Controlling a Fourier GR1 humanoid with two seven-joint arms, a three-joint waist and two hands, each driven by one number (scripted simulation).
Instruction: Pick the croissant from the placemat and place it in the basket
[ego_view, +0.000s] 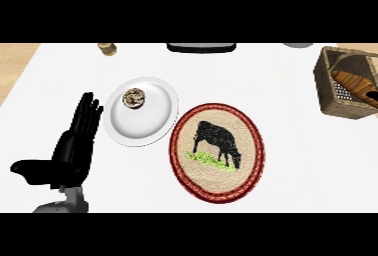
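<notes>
- The left hand shows at the view's left side, resting above the white counter with its fingers straight and pointing away from the robot, thumb stuck out toward the left edge; it holds nothing.
- Just right of that hand's fingertips lies a white plate, and on its far part sits a small round pastry with dark and pale topping.
- At the counter's far edge, beyond the plate, stands a small tan object, too small to identify.
- Touching or slightly overlapping the plate's right rim is the oval woven placemat, red-bordered, with a black cow standing on a green patch in its middle; nothing lies on it.
- A dark, flat-looking thing is cut off by the far edge, above the placemat.
- At the far right stands the wicker basket, partly cut by the view's edge, well apart from the placemat.
- The croissant, orange-brown and elongated, lies inside the basket.
- Only a small black bit of the right hand shows in the head view, at the right edge over the basket.
</notes>
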